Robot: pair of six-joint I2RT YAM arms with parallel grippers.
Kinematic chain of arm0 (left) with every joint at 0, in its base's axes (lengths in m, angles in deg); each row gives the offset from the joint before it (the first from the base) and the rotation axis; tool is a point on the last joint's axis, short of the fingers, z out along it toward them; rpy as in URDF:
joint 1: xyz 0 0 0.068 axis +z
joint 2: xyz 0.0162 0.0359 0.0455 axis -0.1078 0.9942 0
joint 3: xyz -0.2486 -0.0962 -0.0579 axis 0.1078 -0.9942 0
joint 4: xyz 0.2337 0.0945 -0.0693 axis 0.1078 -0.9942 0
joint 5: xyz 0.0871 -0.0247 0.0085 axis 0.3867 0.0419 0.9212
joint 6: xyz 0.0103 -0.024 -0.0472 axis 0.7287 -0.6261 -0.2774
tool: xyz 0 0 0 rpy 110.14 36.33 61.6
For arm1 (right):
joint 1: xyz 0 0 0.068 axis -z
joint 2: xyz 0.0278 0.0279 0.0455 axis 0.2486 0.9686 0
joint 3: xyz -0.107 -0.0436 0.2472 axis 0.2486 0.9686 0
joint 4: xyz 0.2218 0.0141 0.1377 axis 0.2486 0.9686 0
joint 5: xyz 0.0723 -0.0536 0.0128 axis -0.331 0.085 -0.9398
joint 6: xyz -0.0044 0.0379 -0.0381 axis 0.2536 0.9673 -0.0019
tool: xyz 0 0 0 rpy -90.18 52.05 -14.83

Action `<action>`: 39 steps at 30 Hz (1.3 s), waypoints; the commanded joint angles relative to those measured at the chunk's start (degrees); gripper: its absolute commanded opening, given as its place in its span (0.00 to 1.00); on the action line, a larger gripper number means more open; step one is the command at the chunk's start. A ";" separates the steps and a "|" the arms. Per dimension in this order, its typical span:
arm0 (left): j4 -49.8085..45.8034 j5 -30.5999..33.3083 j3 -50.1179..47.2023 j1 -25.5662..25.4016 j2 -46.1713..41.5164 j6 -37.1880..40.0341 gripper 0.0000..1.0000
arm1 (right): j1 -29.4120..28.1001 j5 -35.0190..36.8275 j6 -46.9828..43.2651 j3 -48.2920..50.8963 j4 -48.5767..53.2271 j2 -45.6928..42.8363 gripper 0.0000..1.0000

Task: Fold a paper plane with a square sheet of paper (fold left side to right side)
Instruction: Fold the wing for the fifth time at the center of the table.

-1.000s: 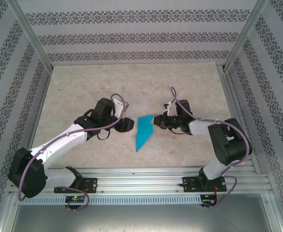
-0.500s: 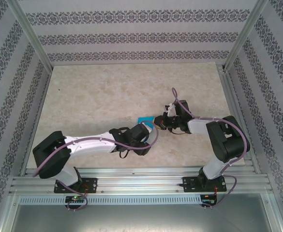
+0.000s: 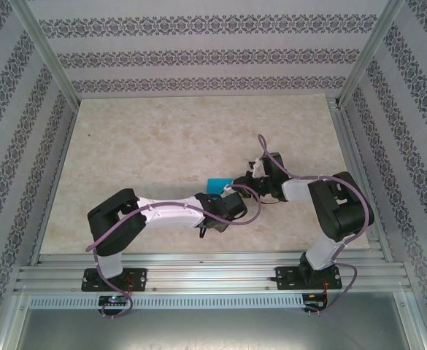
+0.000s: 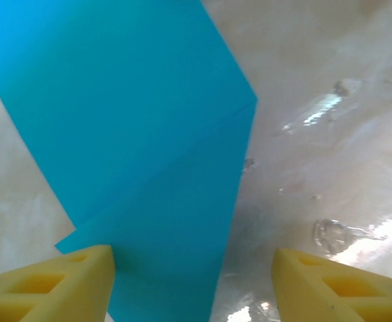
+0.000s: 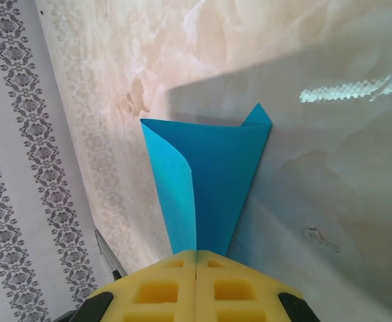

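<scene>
The square sheet of paper (image 3: 217, 182) is a folded cyan shape lying mid-table, mostly covered by my left arm in the top view. My right gripper (image 3: 241, 184) is shut on its right edge. In the right wrist view the yellow pads (image 5: 196, 258) meet on the paper (image 5: 216, 174), and one flap curls upward. My left gripper (image 3: 221, 197) hovers low over the near part of the sheet and stands open. In the left wrist view its fingertips (image 4: 192, 285) straddle the paper's right edge, with the blue paper (image 4: 149, 147) running under the left finger (image 4: 55, 282).
The pale marbled tabletop (image 3: 147, 146) is bare to the left and behind. Patterned walls (image 3: 198, 51) and metal frame posts (image 3: 49, 51) enclose it. A rail (image 3: 213, 277) runs along the near edge.
My left arm has swung from left of the sheet across to its near side and now covers most of it. The right gripper has kept its hold and barely moved.
</scene>
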 commanded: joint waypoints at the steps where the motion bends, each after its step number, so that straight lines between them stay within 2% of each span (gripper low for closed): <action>1: -3.85 5.11 1.18 -0.76 0.35 -2.16 0.62 | -0.47 -0.09 0.53 -1.07 -0.44 0.93 0.00; 13: -3.10 5.11 0.55 -0.74 2.06 -2.58 0.42 | -0.49 0.11 0.11 -0.98 0.10 1.63 0.00; 26: -2.06 2.89 0.64 -0.51 2.79 -2.76 0.19 | -0.88 1.59 -3.80 -2.35 5.76 0.72 0.01; 34: 3.91 -4.64 -2.26 1.18 -0.92 -1.83 0.06 | 1.49 5.42 -7.17 -1.89 10.33 -5.17 0.17; 39: 9.03 -13.03 -5.01 4.20 -4.04 -1.88 0.05 | 4.46 7.74 -11.61 -0.78 15.82 -11.20 0.29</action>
